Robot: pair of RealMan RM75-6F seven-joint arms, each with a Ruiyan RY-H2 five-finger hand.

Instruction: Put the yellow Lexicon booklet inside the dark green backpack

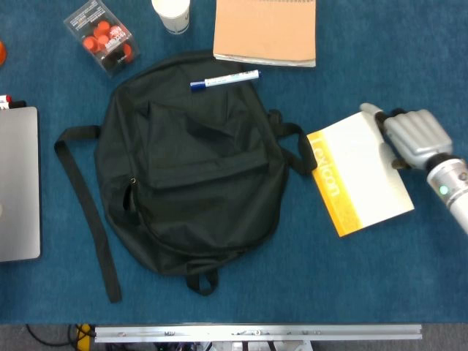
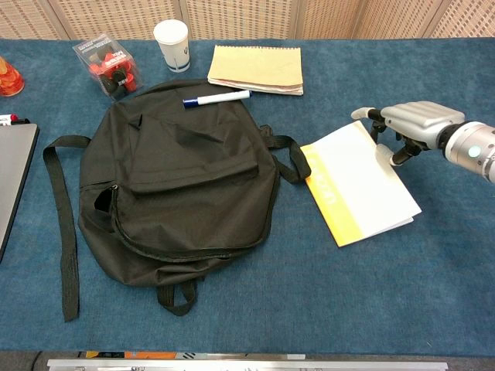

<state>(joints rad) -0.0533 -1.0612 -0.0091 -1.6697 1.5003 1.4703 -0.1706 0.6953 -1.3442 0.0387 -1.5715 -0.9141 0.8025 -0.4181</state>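
The dark green backpack (image 1: pixel 194 161) lies flat on the blue table top, left of centre, with its zippers looking closed; the chest view also shows the backpack (image 2: pixel 178 170). The yellow-spined Lexicon booklet (image 1: pixel 362 175) lies flat to its right, turned at an angle, its spine close to a shoulder strap (image 1: pixel 296 146). My right hand (image 1: pixel 413 135) is at the booklet's far right corner, fingers curled down and touching the white cover. In the chest view the right hand (image 2: pixel 414 120) rests its fingertips on the booklet (image 2: pixel 363 189). My left hand is out of sight.
A blue-capped marker (image 1: pixel 224 79) lies on the backpack's top edge. Behind it are a tan notepad (image 1: pixel 265 31), a white cup (image 1: pixel 171 13) and a clear box of red caps (image 1: pixel 103 36). A grey laptop (image 1: pixel 18 183) sits at the left edge. A long strap (image 1: pixel 88 212) trails left.
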